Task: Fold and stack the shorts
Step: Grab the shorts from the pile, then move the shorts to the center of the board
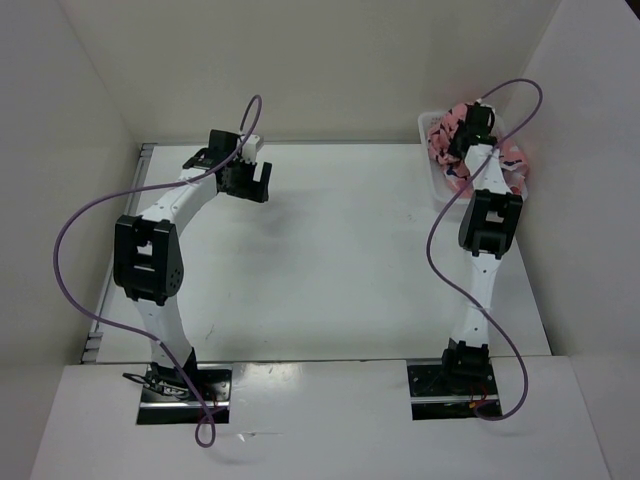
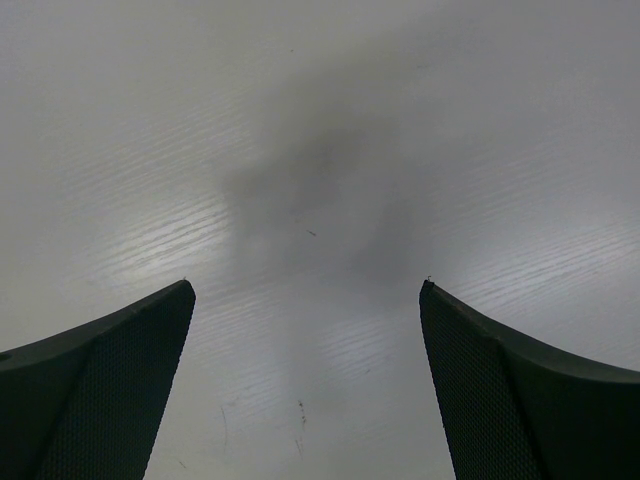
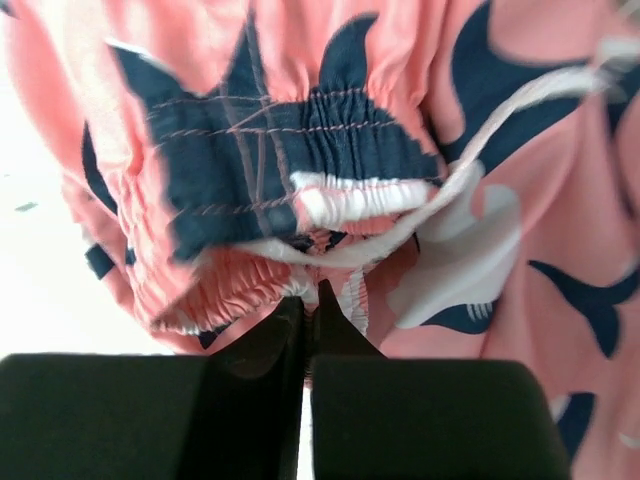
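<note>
Right at the tips of the right claw (image 3: 312, 300) sit the shorts (image 3: 330, 60): soft, thin salmon-pink fabric with big navy and white fish-ish shapes all over it. The bit closest to the tips is the elastic waistband (image 3: 300, 130), all ruched up with rows of stitching. A flat white drawstring (image 3: 480, 165) loops across just above and off to the claw's right side. Everything's a bit motion-blurry in the wrist view, fwiw.

That claw is clenched, with both black fingers pressed together and barely a sliver between them, and the tips are poking into the gathered edge of the waistband. It's touching the fabric for sure, but I honestly can't tell if a fold is nipped in there or not.

From above, the shorts are a crumpled heap under and around that claw, piled in a white plastic basket (image 1: 438, 190).

Well apart from all that, the left claw (image 2: 307, 285) is spread wide over the table (image 2: 320, 120), which is smooth, pale and has a faint grain. Its textured dark pads (image 2: 120, 390) are holding nothing.
</note>
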Controlling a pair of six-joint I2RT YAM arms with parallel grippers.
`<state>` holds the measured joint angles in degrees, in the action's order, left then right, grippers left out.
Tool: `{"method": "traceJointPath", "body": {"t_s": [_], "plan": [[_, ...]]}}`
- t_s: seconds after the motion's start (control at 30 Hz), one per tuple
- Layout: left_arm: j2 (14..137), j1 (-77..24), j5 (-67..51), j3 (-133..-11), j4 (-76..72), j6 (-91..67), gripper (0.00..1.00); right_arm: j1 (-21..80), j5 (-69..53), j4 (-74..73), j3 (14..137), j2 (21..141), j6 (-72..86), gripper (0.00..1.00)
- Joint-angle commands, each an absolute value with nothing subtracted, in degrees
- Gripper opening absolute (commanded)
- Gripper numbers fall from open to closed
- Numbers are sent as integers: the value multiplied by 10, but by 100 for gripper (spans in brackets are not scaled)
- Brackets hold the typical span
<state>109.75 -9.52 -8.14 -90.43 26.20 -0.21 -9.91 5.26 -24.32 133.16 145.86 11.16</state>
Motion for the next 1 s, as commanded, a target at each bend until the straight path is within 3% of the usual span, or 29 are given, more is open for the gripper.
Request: {"method": "traceJointPath", "body": {"t_s": [0.0,0.17,0.4,0.73,0.87,0.97], "plan": [[1088,-95,-88,-928,257,0,100,-100,73,-231,1399,1363,105,0],[1057,-95,-100,-933,251,0,100,-94,55,-225,1504,1276,105,0],[1010,-95,-117,-928,227,0,100,-12,69,-210,1656,1194,42,0],[911,-95,-61,-879,185,0,100,250,31,-197,1742,1134,-30,0],[870,-78,-4,-841,152,0,100,301,-10,-248,1754,1134,7,0],[834,-55,37,-810,133,0,100,301,-40,-279,1696,1134,67,0]]}}
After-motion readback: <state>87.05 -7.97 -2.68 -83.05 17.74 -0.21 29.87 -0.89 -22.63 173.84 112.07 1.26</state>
